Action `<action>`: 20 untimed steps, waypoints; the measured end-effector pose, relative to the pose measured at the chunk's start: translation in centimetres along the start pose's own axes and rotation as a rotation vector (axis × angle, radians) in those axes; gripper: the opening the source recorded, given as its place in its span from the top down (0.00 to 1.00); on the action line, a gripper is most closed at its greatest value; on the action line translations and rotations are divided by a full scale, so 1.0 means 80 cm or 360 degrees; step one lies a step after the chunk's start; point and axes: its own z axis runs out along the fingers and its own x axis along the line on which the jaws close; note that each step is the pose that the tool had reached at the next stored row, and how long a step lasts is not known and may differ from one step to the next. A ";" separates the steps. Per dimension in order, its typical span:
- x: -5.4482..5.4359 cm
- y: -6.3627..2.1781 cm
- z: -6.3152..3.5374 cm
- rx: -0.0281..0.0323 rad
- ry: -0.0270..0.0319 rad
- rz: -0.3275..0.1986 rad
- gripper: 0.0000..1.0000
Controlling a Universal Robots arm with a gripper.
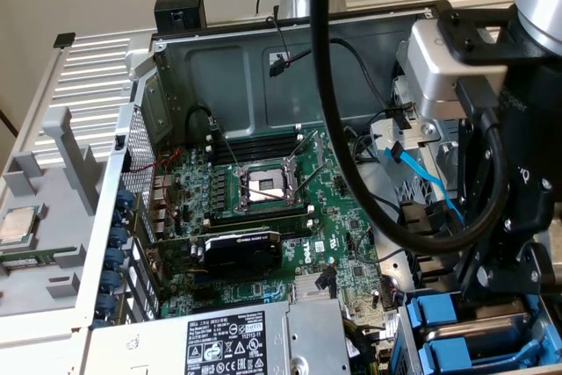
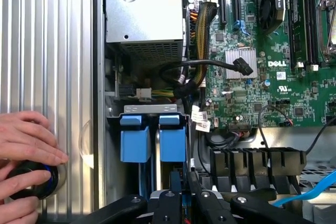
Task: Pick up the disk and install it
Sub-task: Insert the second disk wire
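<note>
Closest to my wrist camera, the gripper (image 2: 184, 195) shows as matte black angular fingers, drawn nearly together with only a sliver between them. Whether they pinch anything I cannot tell. Directly ahead of the fingertips stand two smooth blue plastic carriers side by side in the drive bay. The disk (image 2: 173, 142) is the one in line with the fingers, and the second carrier (image 2: 135, 140) sits just beside it. The drive's metal itself is hidden from me. Off to one side, a person's hand (image 2: 26, 150) rests on a round black knob (image 2: 31, 181) set against a ribbed silver panel (image 2: 47, 66). Past the bay, black cables (image 2: 184, 69) loop beside one boxy silver housing (image 2: 144, 14) with a perforated grille. Farther on lies one green motherboard (image 2: 294, 93), carrying one finned silver heat sink (image 2: 236, 56).
</note>
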 end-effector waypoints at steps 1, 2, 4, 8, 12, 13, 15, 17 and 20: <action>0.000 0.000 0.000 0.00003 0.00000 0.0000 0.84; 0.000 0.000 0.000 0.00003 -0.00001 0.0000 0.84; 0.000 0.000 0.000 0.00003 -0.00001 0.0000 0.84; 0.000 0.000 0.000 0.00002 0.00002 0.0003 0.84; 0.000 0.000 0.001 0.00002 -0.00004 0.0006 0.84; 0.001 0.000 0.001 0.00002 -0.00002 0.0007 0.84; 0.001 0.000 0.002 0.00002 -0.00002 0.0009 0.84; 0.001 0.000 0.002 0.00002 -0.00007 0.0010 0.84; 0.001 0.000 0.002 0.00001 -0.00008 0.0012 0.84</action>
